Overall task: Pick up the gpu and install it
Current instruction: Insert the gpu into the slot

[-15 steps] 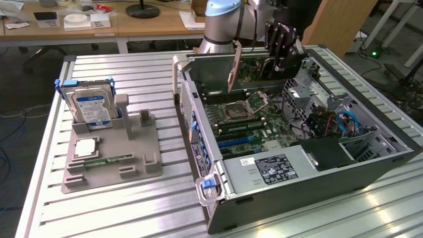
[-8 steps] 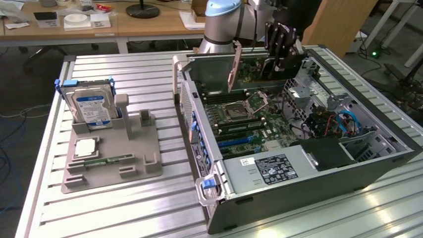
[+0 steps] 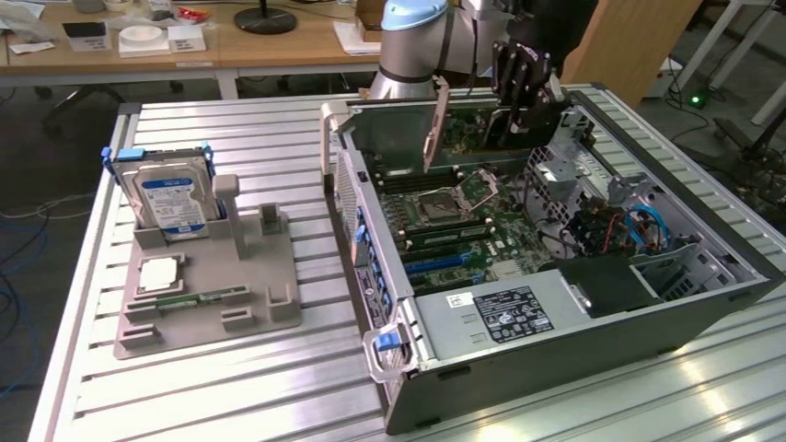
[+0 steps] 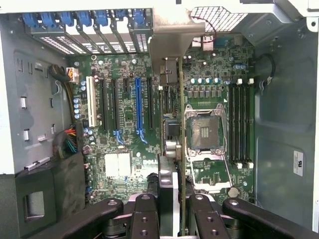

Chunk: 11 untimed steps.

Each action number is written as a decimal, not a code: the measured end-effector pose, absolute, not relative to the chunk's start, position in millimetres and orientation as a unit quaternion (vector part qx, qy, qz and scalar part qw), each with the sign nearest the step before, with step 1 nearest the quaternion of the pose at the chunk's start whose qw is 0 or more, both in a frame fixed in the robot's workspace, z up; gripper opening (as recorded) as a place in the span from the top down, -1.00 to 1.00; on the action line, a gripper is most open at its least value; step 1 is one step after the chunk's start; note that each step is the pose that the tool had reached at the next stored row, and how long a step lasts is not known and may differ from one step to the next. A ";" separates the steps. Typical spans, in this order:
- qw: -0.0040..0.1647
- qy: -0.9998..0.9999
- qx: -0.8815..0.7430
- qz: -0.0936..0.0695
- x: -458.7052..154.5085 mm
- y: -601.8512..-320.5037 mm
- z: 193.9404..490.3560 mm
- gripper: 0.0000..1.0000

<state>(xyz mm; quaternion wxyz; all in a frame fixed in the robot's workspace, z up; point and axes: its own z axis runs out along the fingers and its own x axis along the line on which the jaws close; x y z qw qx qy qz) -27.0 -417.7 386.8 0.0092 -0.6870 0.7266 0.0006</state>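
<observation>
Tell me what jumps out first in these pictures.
The open computer case, motherboard exposed, lies at the exterior view's right. Over it the gripper holds the gpu on edge. At the exterior view's left, a blue-labelled hard drive stands in a grey holder.

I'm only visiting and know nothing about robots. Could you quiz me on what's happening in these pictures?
1. True or false: the gripper is empty.
2. The gpu is: A) lying on the grey holder; B) held over the open computer case; C) lying on the table.
3. What stands upright in the grey holder, with a blue-white label?
Key: 1 false, it grips the gpu; 2 B; 3 the hard drive.
</observation>
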 end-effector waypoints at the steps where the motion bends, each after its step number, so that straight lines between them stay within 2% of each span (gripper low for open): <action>1: 0.009 0.727 -0.687 0.001 -27.0 -418.5 386.6 0.44; 11: 0.012 0.726 -0.687 0.001 -27.4 -425.8 383.0 0.44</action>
